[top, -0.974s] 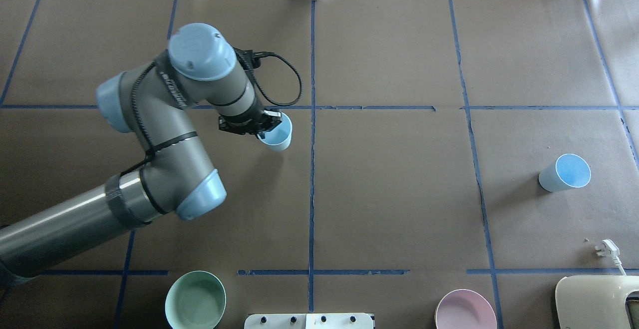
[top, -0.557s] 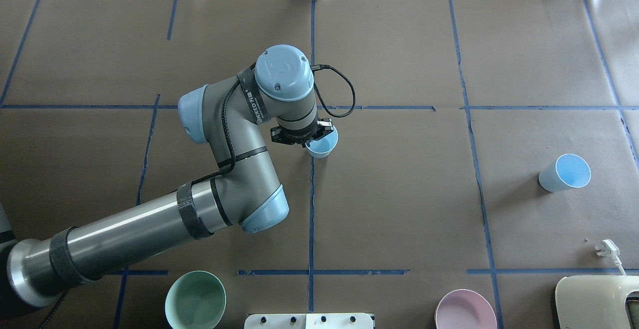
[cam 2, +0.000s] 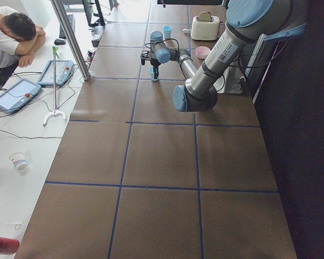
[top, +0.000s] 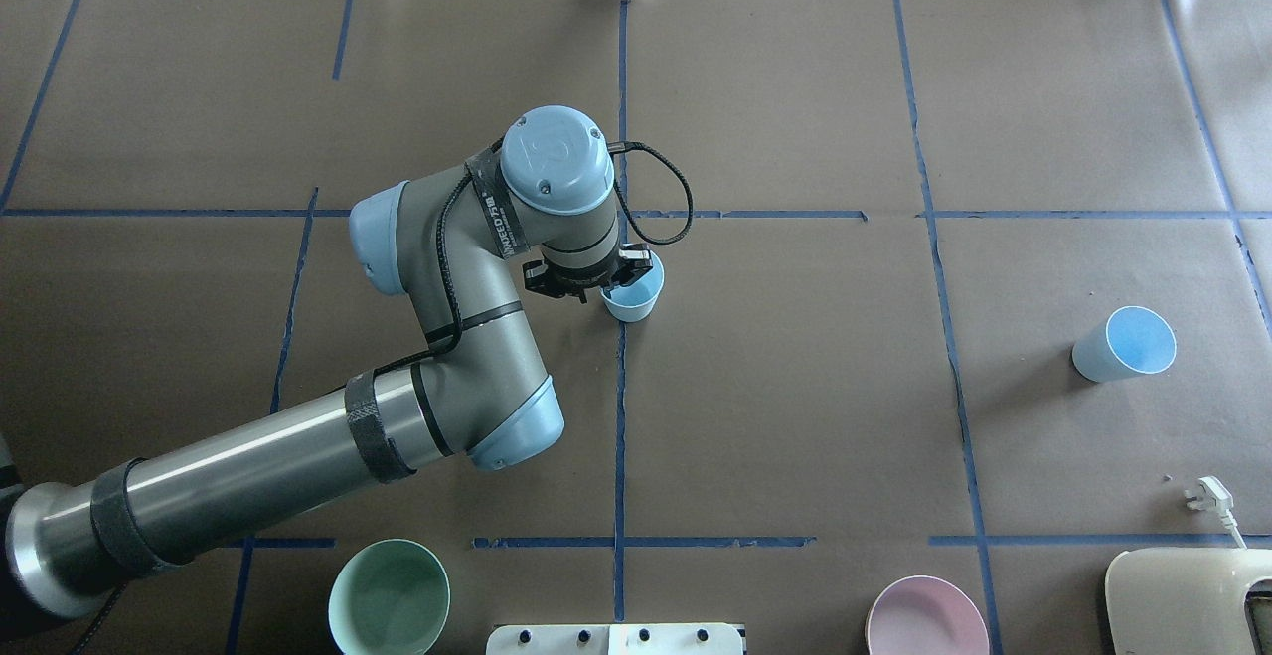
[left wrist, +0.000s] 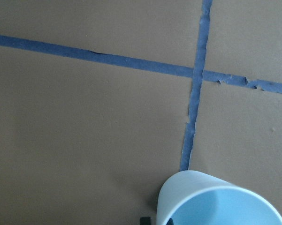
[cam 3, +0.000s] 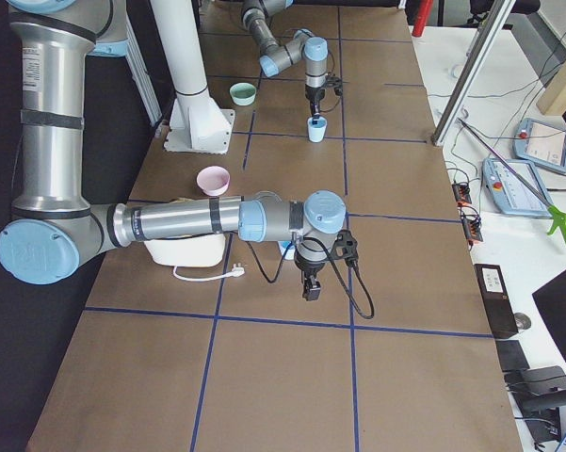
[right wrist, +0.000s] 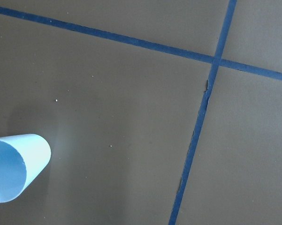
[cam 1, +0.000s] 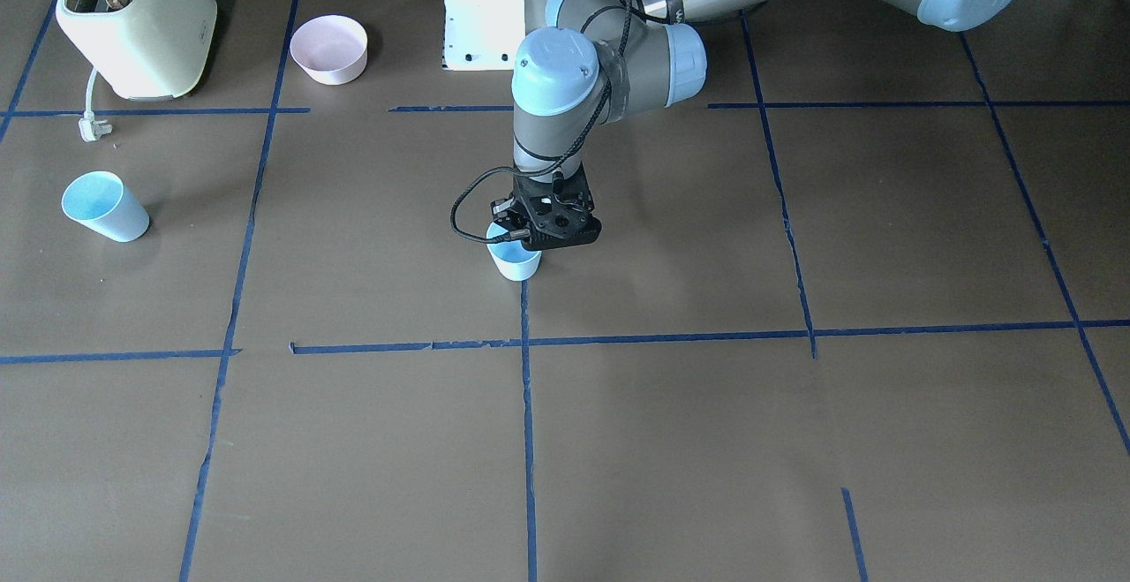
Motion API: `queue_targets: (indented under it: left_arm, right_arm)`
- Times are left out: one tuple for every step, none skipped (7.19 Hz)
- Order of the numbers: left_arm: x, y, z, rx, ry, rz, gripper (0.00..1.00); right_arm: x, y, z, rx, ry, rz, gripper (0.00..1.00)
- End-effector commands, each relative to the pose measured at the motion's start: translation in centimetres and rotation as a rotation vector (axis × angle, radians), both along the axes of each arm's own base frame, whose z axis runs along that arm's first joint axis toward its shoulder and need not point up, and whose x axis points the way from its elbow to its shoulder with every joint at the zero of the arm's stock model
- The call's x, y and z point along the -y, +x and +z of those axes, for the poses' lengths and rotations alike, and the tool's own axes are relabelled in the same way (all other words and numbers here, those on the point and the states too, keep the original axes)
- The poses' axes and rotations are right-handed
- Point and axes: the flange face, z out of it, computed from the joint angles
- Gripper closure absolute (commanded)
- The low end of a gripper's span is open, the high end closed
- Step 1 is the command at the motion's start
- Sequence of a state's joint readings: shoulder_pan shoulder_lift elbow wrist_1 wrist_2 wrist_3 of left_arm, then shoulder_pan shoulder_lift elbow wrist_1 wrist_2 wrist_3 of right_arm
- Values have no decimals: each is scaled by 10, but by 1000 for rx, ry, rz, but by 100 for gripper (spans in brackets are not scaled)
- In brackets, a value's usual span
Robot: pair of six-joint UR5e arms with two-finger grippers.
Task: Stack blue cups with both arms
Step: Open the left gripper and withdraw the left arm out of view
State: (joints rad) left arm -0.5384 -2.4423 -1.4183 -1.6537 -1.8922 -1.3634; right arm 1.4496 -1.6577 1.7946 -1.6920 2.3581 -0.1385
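Overhead exterior: left end effector (top: pixel 611 284) carried blue cup (top: pixel 636 303) rightward to centre tape line (top: pixel 620 416).

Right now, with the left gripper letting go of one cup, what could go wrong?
1. The left gripper pinches the held cup by one side of its rim only, so it could tilt or slip.
2. The other cup stands far off on the robot's right, near the plug; the right gripper hangs close by and might knock it over.

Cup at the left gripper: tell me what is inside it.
The cup shows only bare sky-blue inside where visible. The left gripper covers the rim on its side, hiding that part.
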Motion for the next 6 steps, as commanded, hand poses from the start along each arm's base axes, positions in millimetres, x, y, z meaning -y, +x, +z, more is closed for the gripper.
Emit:
queue_targets:
  left_arm:
    - [0,-65,-6,-10,37,52,0]
    - [-3,-149,15,11,71,148,0]
    - [-19,-222,50,34,159,207,0]
    - [-21,-291,98,71,239,267,0]
    - [-11,-363,153,82,272,337,0]
    - [-5,-436,212,102,292,380,0]
  right_arm:
    - [2,-1,-14,13,24,1,0]
    - [3,-6,-22,82,22,-1,0]
    - [3,-7,-34,99,43,-3,0]
    - [8,-8,-49,103,75,-6,0]
    - [19,-14,-62,96,73,12,0]
    - [27,-23,-75,93,18,70,0]
